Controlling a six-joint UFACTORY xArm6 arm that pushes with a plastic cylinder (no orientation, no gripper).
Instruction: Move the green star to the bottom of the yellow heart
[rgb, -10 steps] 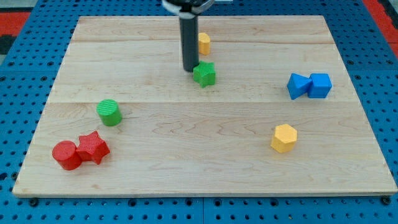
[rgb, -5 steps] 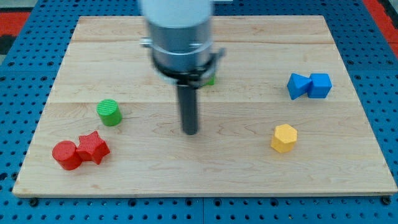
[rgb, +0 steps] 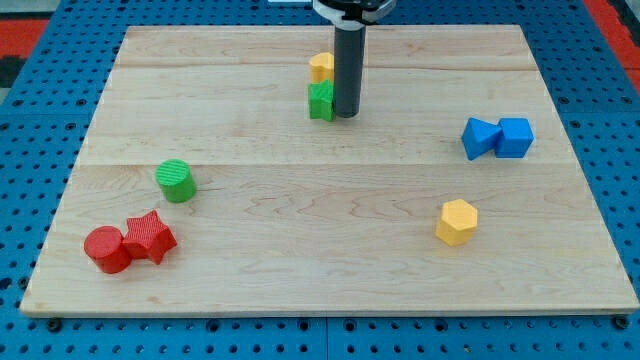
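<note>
The green star (rgb: 320, 101) sits on the wooden board near the view's top centre, directly below the yellow heart (rgb: 321, 68) and touching or nearly touching it. My dark rod stands upright just right of both blocks. My tip (rgb: 346, 113) rests on the board against the green star's right side. The rod hides part of the right edges of the star and the heart.
A green cylinder (rgb: 176, 181) stands at the left. A red cylinder (rgb: 106, 250) and a red star (rgb: 149, 237) sit together at the lower left. Two blue blocks (rgb: 497, 138) sit at the right. A yellow hexagon (rgb: 457, 221) lies at the lower right.
My tip swung from the star's left down to mid-board, then back up to the star's right. The green star has shifted slightly left and up, closer under the yellow heart.
</note>
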